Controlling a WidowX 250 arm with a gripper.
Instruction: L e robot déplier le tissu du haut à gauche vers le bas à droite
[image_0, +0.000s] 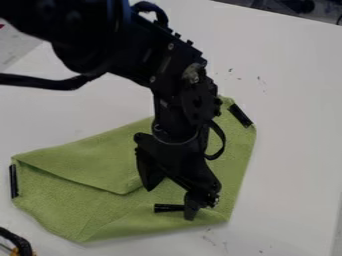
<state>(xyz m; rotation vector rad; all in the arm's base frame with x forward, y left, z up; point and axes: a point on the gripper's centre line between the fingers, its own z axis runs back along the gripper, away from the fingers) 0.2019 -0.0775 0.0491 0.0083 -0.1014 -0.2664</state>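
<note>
Two layers, one careless pinch

My gripper (171, 200) is spread wide, low over the green cloth (60, 205) on the white table (294, 125), a black strip (168, 207) beside one finger. Closing too deep, I could pinch both layers and drag the whole thing; beyond, the far corner (226, 104) might then buckle.

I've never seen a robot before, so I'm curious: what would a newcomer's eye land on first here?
Probably the big black robot arm, reaching in from the upper left to past the middle. Next, the green cloth, partly folded on the white table beneath the open gripper.
</note>
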